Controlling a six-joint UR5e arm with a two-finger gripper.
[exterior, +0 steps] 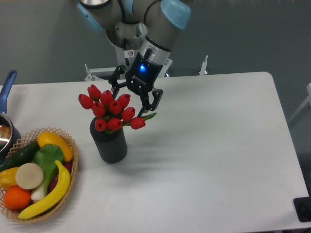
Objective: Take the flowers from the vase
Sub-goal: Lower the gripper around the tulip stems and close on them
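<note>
- Clutter left of the jaws and lower in the picture: round wicker basket at the table's left edge, well apart from the gripper, heaped with a yellow banana, an orange, a green leafy vegetable, a pale round slice, a dark cucumber and a yellow pepper-like piece.
- Further left, partly cut by the frame: dark pot with a blue handle, well clear of the jaws.
- White table under everything; right of the jaws only its bare surface, with a small dark object at the lower right corner.
- Behind the jaws: grey metal frame at the table's far edge, beside the arm's base.
- Just left of and below the jaws: the flowers, red tulip buds bunched together, stems down in the vase; one green leaf jutting right, directly beneath the right finger.
- Vase upright, dark grey, below and left of the jaws, between gripper and basket.
- Nearest buds at the upper right of the bunch just beside the left finger; contact impossible to tell.
- Gripper reaching down from the top of the frame, tilted toward the lower left, blue light lit on its body.
- Jaws spread apart, gripping nothing, one finger near the bunch's top edge, the other just above the leaf.
- Arm with grey joints and light blue caps, slanting down from above the far table edge.
</note>
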